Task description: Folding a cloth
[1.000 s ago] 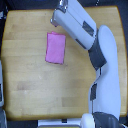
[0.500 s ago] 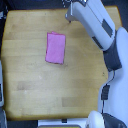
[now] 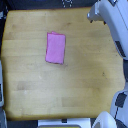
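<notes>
The bright pink cloth (image 3: 55,48) lies flat on the wooden tabletop (image 3: 60,90), left of centre, as a small upright rectangle with straight edges. My white arm (image 3: 112,22) comes in from the exterior view's upper right. Its grey end, the gripper (image 3: 92,14), is over the table's far right edge, well apart from the cloth. The fingers are too blurred and small to tell whether they are open or shut. Nothing shows in them.
The robot's white and grey body parts (image 3: 117,102) stand along the exterior view's right side and bottom right. A dark strip (image 3: 2,60) borders the table on the left. A small dark object (image 3: 66,3) sits beyond the far edge.
The arm has drawn back towards the exterior view's right, from above the table's far middle to the upper right corner. The cloth has not moved.
</notes>
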Robot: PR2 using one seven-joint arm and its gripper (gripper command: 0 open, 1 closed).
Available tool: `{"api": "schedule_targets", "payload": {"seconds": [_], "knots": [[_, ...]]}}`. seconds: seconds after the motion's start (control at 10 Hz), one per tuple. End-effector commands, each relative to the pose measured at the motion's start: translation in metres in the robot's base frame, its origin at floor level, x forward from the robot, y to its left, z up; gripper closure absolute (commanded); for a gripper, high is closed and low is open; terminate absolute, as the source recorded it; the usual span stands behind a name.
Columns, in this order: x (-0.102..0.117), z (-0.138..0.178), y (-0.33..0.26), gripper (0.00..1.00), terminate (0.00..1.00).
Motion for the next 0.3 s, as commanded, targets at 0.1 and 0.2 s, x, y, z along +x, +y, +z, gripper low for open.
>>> {"api": "schedule_targets", "payload": {"seconds": [0.1,0.2], "knots": [[0.011,0.016,-0.156,0.00,0.00],[0.006,0.011,-0.169,0.00,1.00]]}}
